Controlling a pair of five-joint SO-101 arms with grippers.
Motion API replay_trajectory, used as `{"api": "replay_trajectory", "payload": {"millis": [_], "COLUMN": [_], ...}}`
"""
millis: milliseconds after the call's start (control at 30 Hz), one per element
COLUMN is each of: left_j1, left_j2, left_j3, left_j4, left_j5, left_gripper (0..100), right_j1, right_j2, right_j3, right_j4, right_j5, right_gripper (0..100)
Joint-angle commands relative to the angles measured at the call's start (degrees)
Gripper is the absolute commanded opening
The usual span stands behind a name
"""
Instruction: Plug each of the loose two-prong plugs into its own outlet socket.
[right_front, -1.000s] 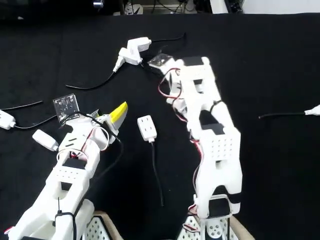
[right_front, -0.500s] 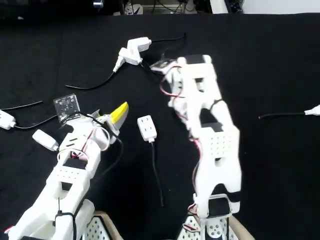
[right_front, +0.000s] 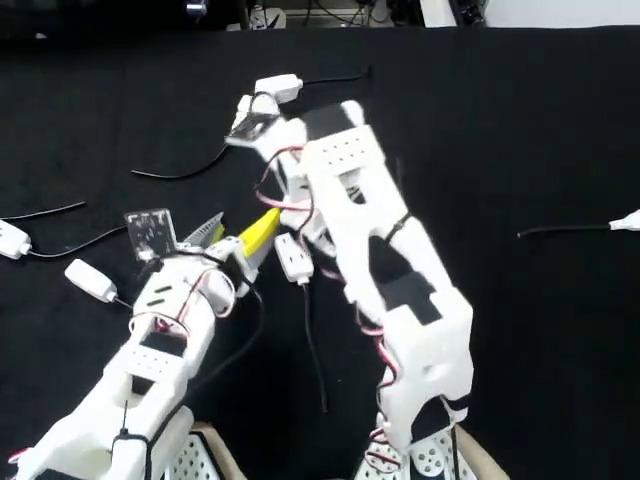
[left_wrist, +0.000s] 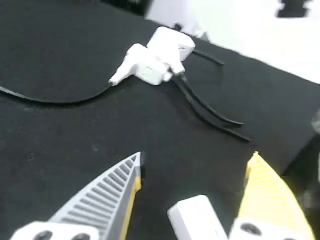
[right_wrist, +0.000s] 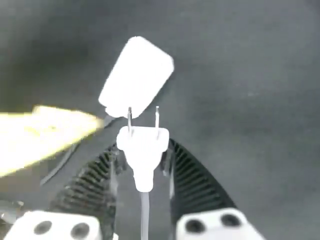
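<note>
In the right wrist view my right gripper (right_wrist: 144, 149) is shut on a white two-prong plug (right_wrist: 144, 150). Its prongs point at a white outlet socket (right_wrist: 137, 77) lying just beyond them, apart from it. From above, that socket (right_front: 293, 257) lies mid-table, partly under the right arm (right_front: 350, 210). My left gripper (right_front: 243, 222) stands open just left of the socket; its yellow finger (right_front: 260, 230) nearly touches it. In the left wrist view the socket (left_wrist: 197, 220) lies between the open left gripper's (left_wrist: 196, 160) fingers. Loose plugs lie at the left (right_front: 90, 280) and far right (right_front: 628, 220).
A plug and socket joined together (right_front: 265, 100) rest at the back, also seen in the left wrist view (left_wrist: 155, 62). Another white connector (right_front: 12, 238) sits at the left edge. Black cords trail over the black cloth, one (right_front: 312, 340) running from the socket toward the front.
The right arm has swung left from just right of the mid-table socket, carrying its plug. The left arm has edged right and forward, so its yellow finger is beside the socket.
</note>
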Motion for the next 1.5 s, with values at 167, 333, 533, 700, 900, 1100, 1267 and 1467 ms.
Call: {"api": "replay_trajectory", "payload": {"millis": [167, 333, 533, 700, 900, 1100, 1267, 1467], "left_j1": [4.8, 4.8, 4.4, 4.5, 4.4, 4.4, 4.4, 4.3], "left_j2": [-1.2, -1.1, -0.6, -0.5, -0.5, -0.5, -0.5, -0.5], "left_j3": [5.3, 5.6, 5.4, 5.5, 5.5, 5.5, 5.5, 5.5], "left_j4": [-13.7, -13.5, -13.5, -13.5, -13.5, -13.5, -13.5, -13.5], "left_j5": [-0.4, -0.4, -0.4, -0.4, -0.4, -0.4, -0.4, -0.4], "left_gripper": [33, 33, 33, 33, 33, 33, 33, 33], "right_j1": [-4.5, -5.1, -5.2, -6.9, -9.6, -9.8, -9.6, -9.8], "right_j2": [-8.9, -12.8, -18.7, -22.3, -28.8, -35.6, -36.5, -36.2], "right_j3": [5.6, 5.9, 6.5, 10.6, 12.6, 15.7, 16.2, 16.5], "right_j4": [1.3, 1.5, 1.7, 1.8, 1.8, 1.8, 1.8, 1.8], "right_j5": [-1.8, -2.1, -2.2, -2.4, -5.2, -5.2, -5.4, -5.4], "right_gripper": [1.2, 1.2, 1.2, 1.2, 1.2, 1.2, 1.2, 1.2]}}
